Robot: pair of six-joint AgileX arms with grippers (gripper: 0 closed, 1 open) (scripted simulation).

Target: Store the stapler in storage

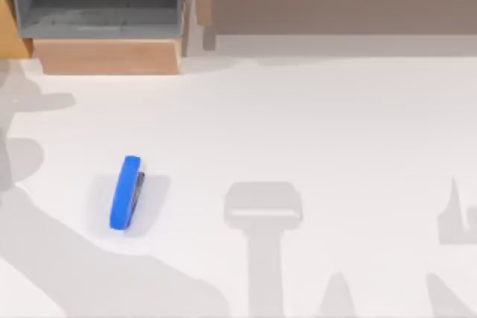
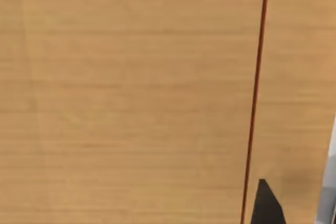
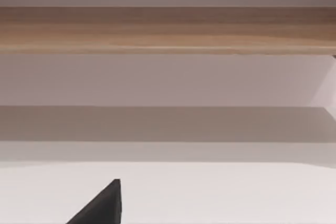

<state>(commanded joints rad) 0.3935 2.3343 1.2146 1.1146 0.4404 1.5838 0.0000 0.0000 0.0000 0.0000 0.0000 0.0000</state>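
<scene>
The stapler point(image 1: 126, 193) lies on the white worktop point(image 1: 313, 124), in its left part, with nothing touching it. It is blue, and its dark strip faces the right side. At the far left edge of the worktop stands a cabinet, its door open, with a grey inside. It is well apart from the stapler.

The left wrist view shows a light wooden surface point(image 2: 131, 98) and a dark finger tip point(image 2: 266, 205). The right wrist view shows the worktop, a wooden ledge point(image 3: 168, 30) and one dark finger tip point(image 3: 102, 205). For both the left gripper and the right gripper, I cannot tell if it is released or clenched.
</scene>
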